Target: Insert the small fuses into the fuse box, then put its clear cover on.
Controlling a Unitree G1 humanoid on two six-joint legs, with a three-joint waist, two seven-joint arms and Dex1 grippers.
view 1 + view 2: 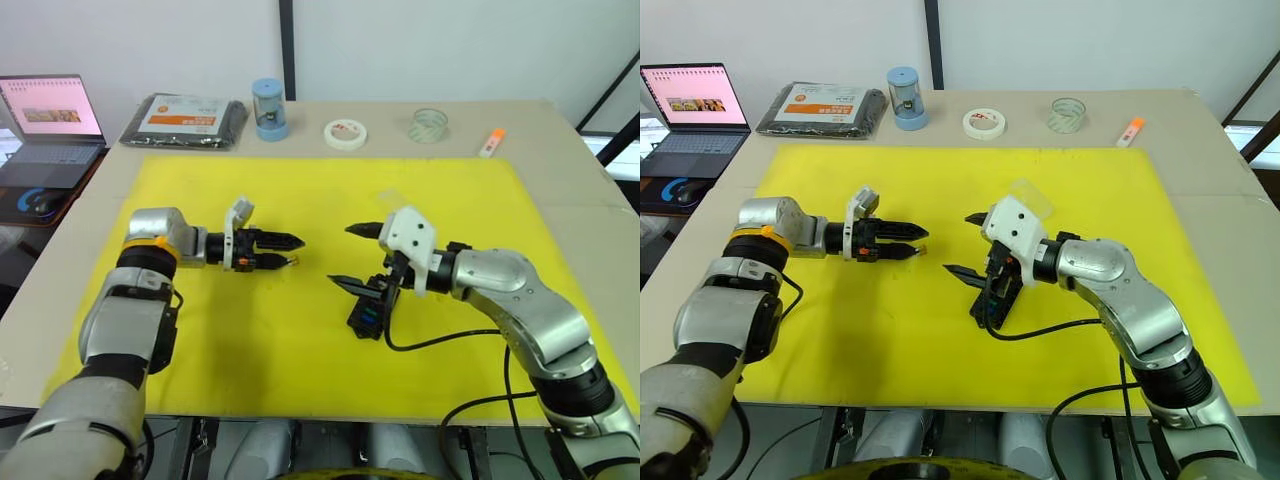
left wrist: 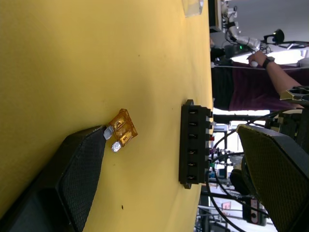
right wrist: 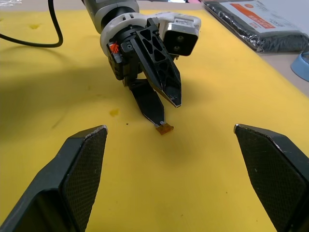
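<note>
The left gripper (image 1: 285, 252) has its two black fingers spread wide, and an amber blade fuse (image 2: 122, 129) sits at the tip of the lower finger (image 2: 79, 169), its metal blades against the pad; the other finger is apart from it, so the fuse is not pinched between both. In the right wrist view the same fuse (image 3: 165, 128) lies at that fingertip on the yellow mat (image 1: 300, 190). The right gripper (image 1: 355, 257) faces it from nearby with its fingers spread wide and nothing between them. The black fuse box (image 1: 366, 315) lies on the mat just beneath the right gripper, its row of slots showing in the left wrist view. Behind the mat on the table (image 1: 560, 150) stand a black packet with an orange label (image 1: 186, 120), a blue cylinder (image 1: 269, 108), a white tape roll (image 1: 345, 133), a clear tape roll (image 1: 430, 124) and a laptop (image 1: 45, 125)
</note>
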